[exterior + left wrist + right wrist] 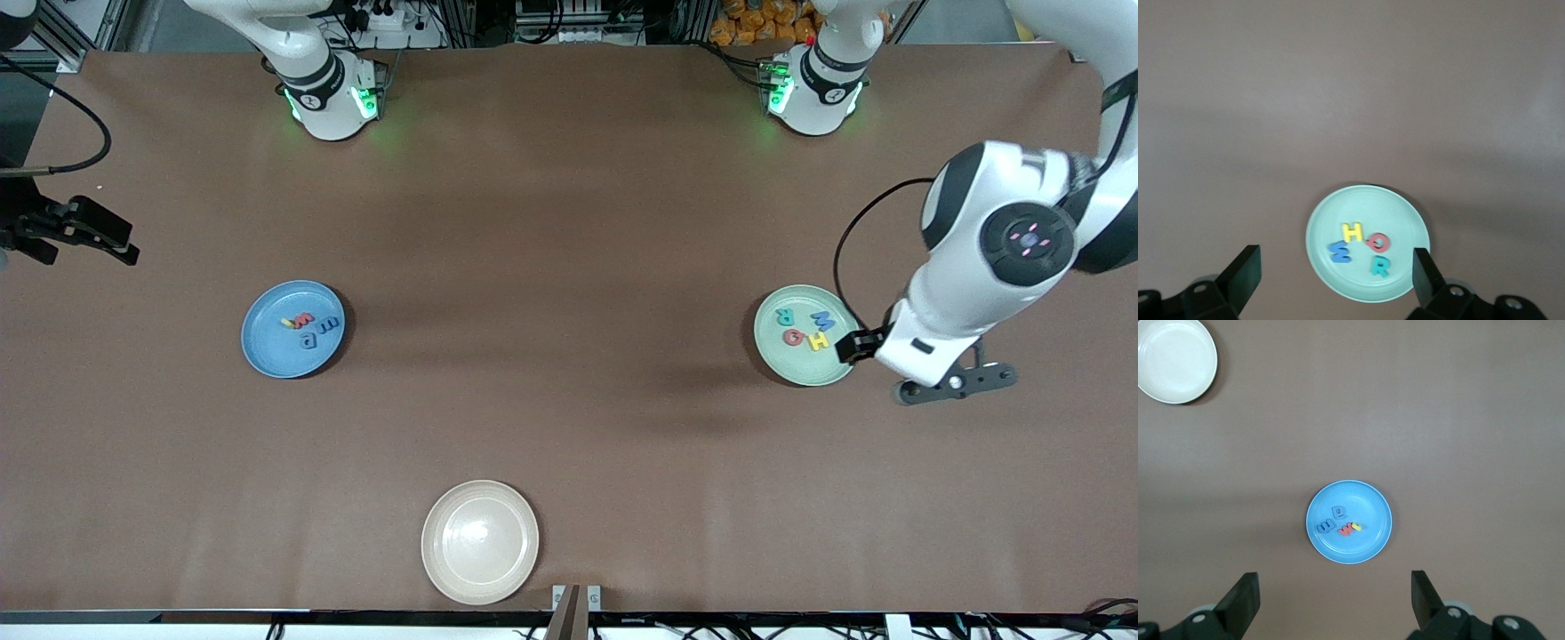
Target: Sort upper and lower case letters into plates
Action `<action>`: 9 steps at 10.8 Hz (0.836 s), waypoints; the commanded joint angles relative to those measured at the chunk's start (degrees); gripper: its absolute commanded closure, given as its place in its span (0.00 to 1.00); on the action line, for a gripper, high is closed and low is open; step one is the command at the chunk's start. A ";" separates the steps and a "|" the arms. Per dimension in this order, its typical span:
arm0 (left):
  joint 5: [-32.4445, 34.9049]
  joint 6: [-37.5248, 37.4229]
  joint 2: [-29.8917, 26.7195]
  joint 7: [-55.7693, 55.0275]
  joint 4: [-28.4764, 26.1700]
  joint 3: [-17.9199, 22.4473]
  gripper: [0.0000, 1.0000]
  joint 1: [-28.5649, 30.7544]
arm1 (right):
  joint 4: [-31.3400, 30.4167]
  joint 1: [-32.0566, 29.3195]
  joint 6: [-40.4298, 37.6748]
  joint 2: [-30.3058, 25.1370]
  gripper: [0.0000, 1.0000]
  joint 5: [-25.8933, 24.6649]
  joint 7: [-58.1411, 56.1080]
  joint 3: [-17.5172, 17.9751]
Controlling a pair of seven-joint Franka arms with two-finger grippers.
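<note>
While both arms hung clear of the plates, the worktop (569,222) carried the following.

Item 1: blue plate (267,351), toward the right arm's end. It held four small letters (309,329) bunched at about 2 o'clock on the plate: blue, red and yellow pieces, apparently the lower-case set.

Item 2: mint plate (782,360), toward the left arm's end. It held a teal R (784,315), a red Q (791,337), a yellow H (818,340) and a blue W (822,320), grouped near the plate's centre, evidently the capitals.

Item 3: cream plate (480,542), nearer the front camera than both, with nothing in it; seemingly no part of the sort.

Item 4: left gripper (1337,273), over the mint plate's edge toward the left arm's end, jaws spread, pinching nothing.

Item 5: right gripper (1335,595), over the worktop's edge at the right arm's end, jaws spread, pinching nothing.

Judgement: no loose letter showed on the worktop, so the sort looked finished, which would explain the empty jaws.
</note>
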 commanded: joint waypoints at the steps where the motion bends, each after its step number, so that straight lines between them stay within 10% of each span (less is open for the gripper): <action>1: -6.43 -2.58 -5.64 7.08 0.25 10.13 0.00 -6.25 | 2.17 -0.98 -1.51 0.61 0.00 1.37 0.66 0.32; 9: -14.45 -11.98 -14.09 15.64 3.23 14.74 0.00 -7.68 | 1.47 -0.80 -2.91 -0.35 0.00 1.81 0.66 0.32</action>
